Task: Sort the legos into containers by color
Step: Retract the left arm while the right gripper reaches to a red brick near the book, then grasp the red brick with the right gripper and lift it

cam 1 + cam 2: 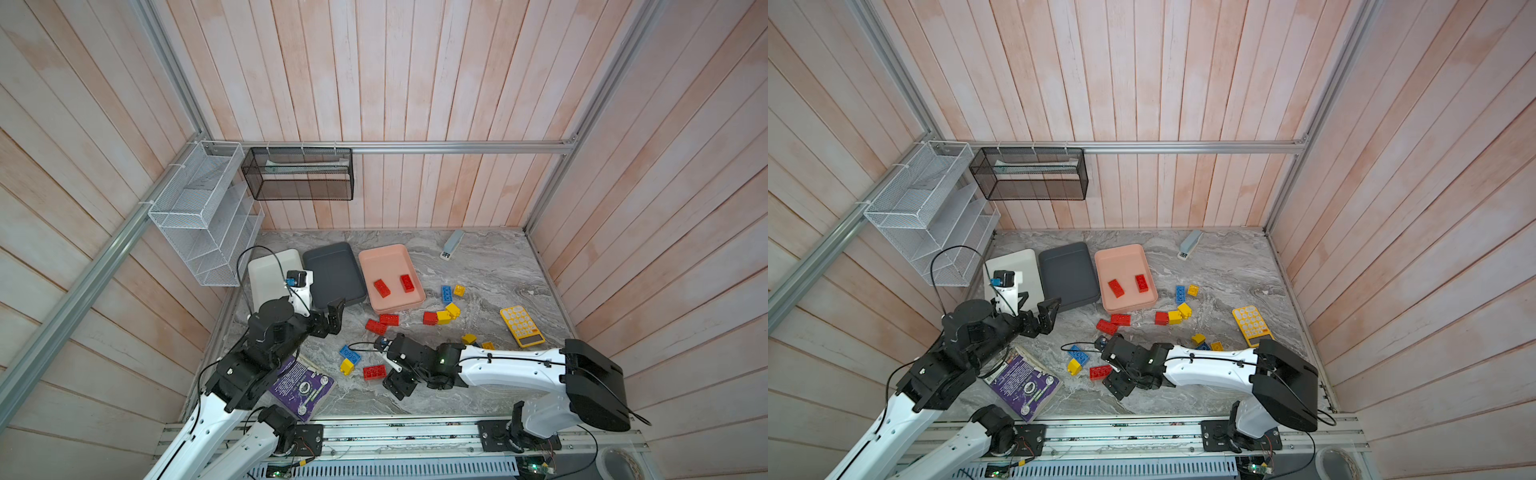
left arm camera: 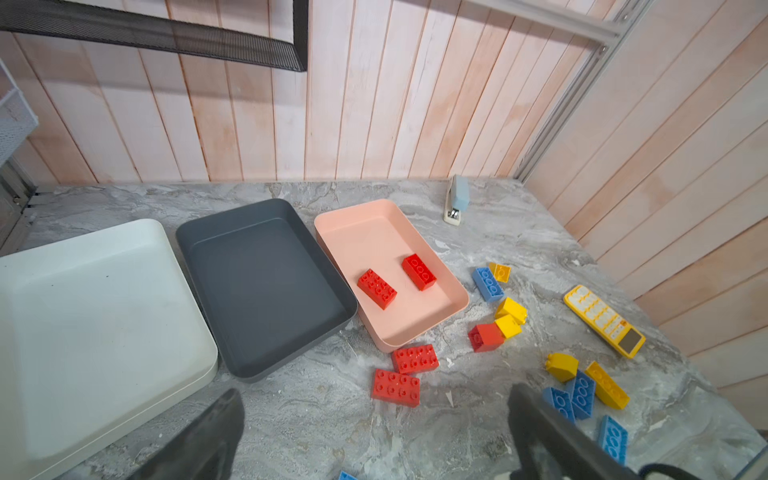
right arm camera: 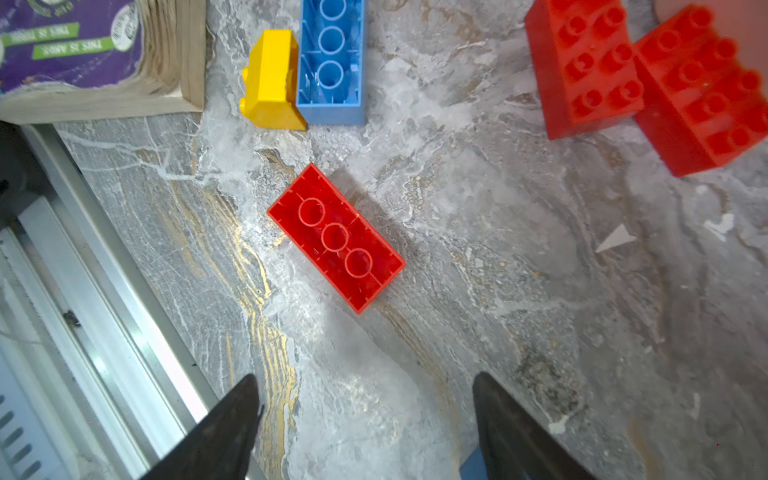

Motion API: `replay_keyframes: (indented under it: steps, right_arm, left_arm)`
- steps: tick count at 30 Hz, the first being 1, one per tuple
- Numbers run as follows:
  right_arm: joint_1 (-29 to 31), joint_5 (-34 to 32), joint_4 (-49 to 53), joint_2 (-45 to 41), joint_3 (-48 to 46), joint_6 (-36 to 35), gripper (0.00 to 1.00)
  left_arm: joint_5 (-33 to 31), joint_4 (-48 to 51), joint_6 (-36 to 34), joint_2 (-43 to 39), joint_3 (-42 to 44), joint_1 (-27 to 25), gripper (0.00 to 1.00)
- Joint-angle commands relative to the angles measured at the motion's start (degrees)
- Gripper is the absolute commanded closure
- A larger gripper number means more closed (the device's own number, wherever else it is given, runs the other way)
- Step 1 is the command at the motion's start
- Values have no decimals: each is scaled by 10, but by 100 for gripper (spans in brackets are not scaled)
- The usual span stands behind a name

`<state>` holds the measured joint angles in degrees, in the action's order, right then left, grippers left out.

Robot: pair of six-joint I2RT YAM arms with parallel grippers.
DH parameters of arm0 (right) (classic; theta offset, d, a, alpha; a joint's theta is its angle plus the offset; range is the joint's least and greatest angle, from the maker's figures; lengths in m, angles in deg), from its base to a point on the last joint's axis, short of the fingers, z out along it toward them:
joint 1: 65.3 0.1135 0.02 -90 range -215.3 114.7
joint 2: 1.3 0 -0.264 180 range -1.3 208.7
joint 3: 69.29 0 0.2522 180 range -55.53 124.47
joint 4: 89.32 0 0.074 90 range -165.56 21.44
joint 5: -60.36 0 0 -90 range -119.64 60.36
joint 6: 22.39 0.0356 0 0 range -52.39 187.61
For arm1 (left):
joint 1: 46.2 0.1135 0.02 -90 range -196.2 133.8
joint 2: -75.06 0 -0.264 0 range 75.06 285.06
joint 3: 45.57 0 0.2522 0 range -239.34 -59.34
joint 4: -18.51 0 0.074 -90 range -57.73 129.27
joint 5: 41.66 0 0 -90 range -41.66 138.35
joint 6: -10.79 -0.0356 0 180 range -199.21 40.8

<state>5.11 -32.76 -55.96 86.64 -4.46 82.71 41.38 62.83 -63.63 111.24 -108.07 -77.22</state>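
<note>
Right claw [image 3: 365,380] spread wide and empty, hanging low over the marble table [image 3: 498,249], fingers either side of bare stone. Just beyond the tips, touching neither: a red brick [image 3: 336,237], upside down with its hollow side up, set askew to the fingers. Farther on, a yellow brick [image 3: 272,81] pressed against an upturned blue brick [image 3: 331,62]. Beside those, the corner of a purple book [image 3: 83,54]. Off to the other side, two studded red bricks [image 3: 582,66] touching each other, well apart from the upturned one. Close by one finger, the metal rail [image 3: 124,291] of the table edge.

Left claw [image 2: 376,395] fully open too, gripping nothing, held over the table near the front edge of the grey tray [image 1: 332,270]. Side by side toward the back wall: white tray [image 1: 270,266], grey tray, pink tray [image 1: 401,307]. Inside the pink tray, a pair of red bricks [image 1: 381,288], apart from each other.

Scattered right of the pink tray: loose bricks [image 1: 446,293] in red, yellow and blue, a yellow calculator [image 1: 521,326] and, near the back wall, a stapler [image 1: 452,244]. Stretched low across some blue and yellow ones, partly hiding them: the right arm [image 1: 511,365].
</note>
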Motion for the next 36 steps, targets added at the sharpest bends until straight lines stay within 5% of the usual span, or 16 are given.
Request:
replay_keyframes:
  steps: [1,9,23,36]
  right_arm:
    - [3,-8,5,38,35,-17,21]
    - [4,-43,5,113,82,-19,23]
    - [4,-16,-6,172,102,-31,46]
    - [4,-3,-2,209,135,-47,51]
  left_arm:
    - [-28,-23,18,-37,32,2,0]
    - [-37,-19,15,-47,34,2,0]
    - [-61,-17,16,-60,37,2,0]
    - [-64,-14,16,-55,38,2,0]
